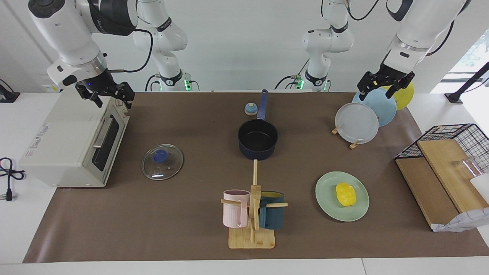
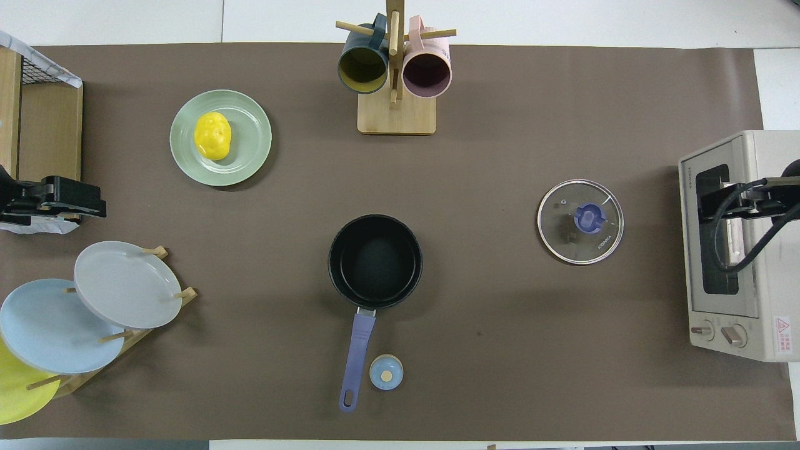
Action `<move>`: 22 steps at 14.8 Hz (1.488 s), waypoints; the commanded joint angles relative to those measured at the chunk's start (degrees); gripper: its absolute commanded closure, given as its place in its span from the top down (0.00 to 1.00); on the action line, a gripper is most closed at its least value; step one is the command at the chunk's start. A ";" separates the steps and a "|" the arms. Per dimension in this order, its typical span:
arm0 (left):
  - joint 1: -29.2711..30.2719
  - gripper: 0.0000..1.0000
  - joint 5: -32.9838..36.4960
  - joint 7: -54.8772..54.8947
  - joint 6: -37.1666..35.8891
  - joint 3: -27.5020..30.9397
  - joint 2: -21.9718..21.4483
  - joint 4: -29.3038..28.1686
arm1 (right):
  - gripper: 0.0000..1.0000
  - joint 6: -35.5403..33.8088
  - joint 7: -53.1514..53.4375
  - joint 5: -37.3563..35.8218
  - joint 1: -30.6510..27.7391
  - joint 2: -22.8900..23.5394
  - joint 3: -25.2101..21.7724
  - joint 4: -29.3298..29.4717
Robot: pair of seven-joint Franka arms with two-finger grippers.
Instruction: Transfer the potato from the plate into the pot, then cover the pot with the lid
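Hanging released with jaws spread wide and grasping nothing: left gripper (image 1: 386,84) poised near the upright rack plates (image 1: 368,114) at the left arm's end of the table (image 1: 191,229), right gripper (image 1: 105,93) poised over the toaster oven (image 1: 72,141) at the right arm's end. Both well apart from every item of the job.

Resting untouched on the mint-green plate (image 1: 328,206), toward the left arm's end and farther from the robots than the pot: the yellow potato (image 1: 345,194). Standing open and empty near the table's middle, handle pointing toward the robots, small bell (image 1: 250,109) just beside that handle: the pot (image 1: 258,139). Lying flat, knob up, between pot and toaster oven: the glass lid (image 1: 162,162). Standing farther from the robots than the pot: a mug tree (image 1: 253,214) with two mugs.

Judged to be the very start, transfer not yet begun. Called for next, most likely: left gripper carried out over the plate, lowered with jaws straddling the potato's narrower width, then closed gently on a glossy, lumpy shape liable to slip.
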 commanded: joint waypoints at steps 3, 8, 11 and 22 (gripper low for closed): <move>-0.75 1.00 -0.75 0.60 1.10 0.53 -1.45 -1.89 | 1.00 -0.47 0.53 1.49 -0.66 0.09 0.29 0.26; -1.89 1.00 -0.93 -0.10 5.92 0.53 -0.92 -1.80 | 1.00 -0.47 0.53 1.49 -0.66 0.09 0.29 0.26; -2.07 1.00 -2.24 -0.10 6.02 0.53 8.26 4.58 | 1.00 -0.82 0.53 1.49 -0.66 0.09 0.29 0.26; -1.28 1.00 -2.60 7.72 21.64 1.06 44.86 25.62 | 1.00 0.04 -6.74 2.62 1.34 -0.17 0.37 -0.43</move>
